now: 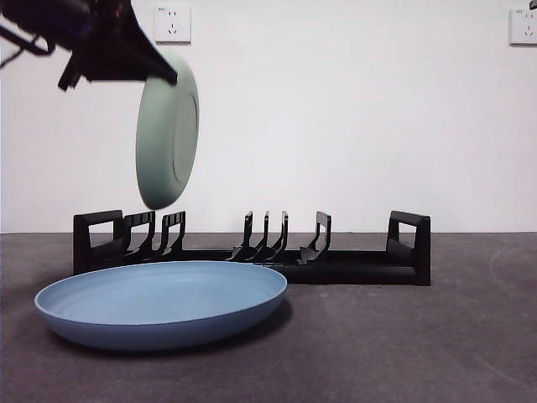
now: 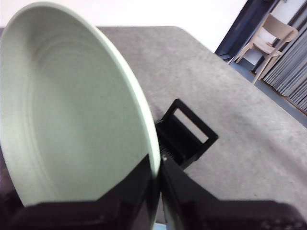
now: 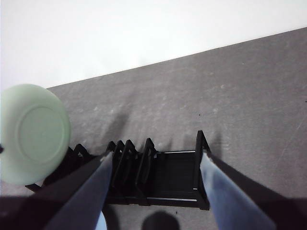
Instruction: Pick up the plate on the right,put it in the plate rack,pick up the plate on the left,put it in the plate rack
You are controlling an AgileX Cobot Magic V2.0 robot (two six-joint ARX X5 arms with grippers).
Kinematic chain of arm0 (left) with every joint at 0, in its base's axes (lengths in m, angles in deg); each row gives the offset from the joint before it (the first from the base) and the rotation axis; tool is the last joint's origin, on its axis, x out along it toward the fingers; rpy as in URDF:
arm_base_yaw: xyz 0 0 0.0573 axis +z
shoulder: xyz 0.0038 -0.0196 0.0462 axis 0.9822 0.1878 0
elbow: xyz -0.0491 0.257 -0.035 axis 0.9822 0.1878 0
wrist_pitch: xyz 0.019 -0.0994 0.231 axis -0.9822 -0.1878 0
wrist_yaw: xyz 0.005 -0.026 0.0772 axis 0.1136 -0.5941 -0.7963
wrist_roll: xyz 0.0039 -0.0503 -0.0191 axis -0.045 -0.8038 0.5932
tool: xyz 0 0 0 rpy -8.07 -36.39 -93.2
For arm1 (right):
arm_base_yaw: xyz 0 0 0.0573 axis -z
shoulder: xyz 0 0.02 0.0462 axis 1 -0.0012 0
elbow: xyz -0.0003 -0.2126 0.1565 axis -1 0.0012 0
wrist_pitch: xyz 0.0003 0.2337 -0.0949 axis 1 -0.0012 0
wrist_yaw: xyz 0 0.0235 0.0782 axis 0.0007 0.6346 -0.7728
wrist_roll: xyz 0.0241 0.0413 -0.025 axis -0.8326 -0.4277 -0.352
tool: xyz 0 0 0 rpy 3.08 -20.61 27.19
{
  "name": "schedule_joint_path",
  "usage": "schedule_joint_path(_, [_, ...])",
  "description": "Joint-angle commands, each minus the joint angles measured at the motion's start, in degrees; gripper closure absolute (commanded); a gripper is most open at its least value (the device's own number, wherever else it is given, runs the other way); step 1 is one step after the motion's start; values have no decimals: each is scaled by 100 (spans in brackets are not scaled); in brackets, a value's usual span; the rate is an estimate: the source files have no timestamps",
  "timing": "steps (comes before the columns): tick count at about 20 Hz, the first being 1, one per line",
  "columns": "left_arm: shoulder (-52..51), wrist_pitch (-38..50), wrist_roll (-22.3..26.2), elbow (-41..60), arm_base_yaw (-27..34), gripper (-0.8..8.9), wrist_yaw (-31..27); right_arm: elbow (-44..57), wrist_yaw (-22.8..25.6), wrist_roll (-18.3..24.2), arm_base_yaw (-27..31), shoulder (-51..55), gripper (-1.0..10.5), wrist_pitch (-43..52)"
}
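My left gripper [image 1: 164,74] hangs high at the left in the front view, shut on the rim of a pale green plate [image 1: 168,134]. The plate is held on edge, slightly tilted, in the air above the left end of the black plate rack [image 1: 352,269]. In the left wrist view the green plate [image 2: 72,110] fills the left half of the picture and one end handle of the rack [image 2: 187,134] shows to its right. A blue plate [image 1: 159,302] lies flat on the table in front of the rack. My right gripper [image 3: 156,155] is open and holds nothing, above the rack [image 3: 172,177]; the green plate [image 3: 33,132] shows beyond it.
The rack stands near a white wall with a socket [image 1: 172,23] at the upper left and another [image 1: 524,25] at the upper right. A beige chair [image 2: 268,43] stands off the table beyond its right edge. The table top is dark grey.
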Motion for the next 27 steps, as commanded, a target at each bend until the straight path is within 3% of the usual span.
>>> schedule_joint_path(1, [114, 122, 0, -9, 74, 822, 22, 0, 20, -37, -7, -26, 635, 28])
schedule_joint_path(12, [424, -205, 22, -9, 55, 822, -24, 0, 35, -37, -7, -136, 635, 35])
schedule_joint_path(19, [490, -551, 31, -9, 33, 815, -741, 0, 33, -37, -7, -175, 635, 31])
schedule_joint_path(23, [490, -710, 31, -9, 31, 812, -793, 0, 33, -37, -7, -175, 635, 31])
schedule_joint_path(25, [490, -739, 33, -9, 31, 790, -793, 0, 33, -37, -7, -175, 635, 31])
schedule_joint_path(27, [490, -739, 31, -9, 13, 706, -807, 0, 33, -37, -7, -175, 635, 31])
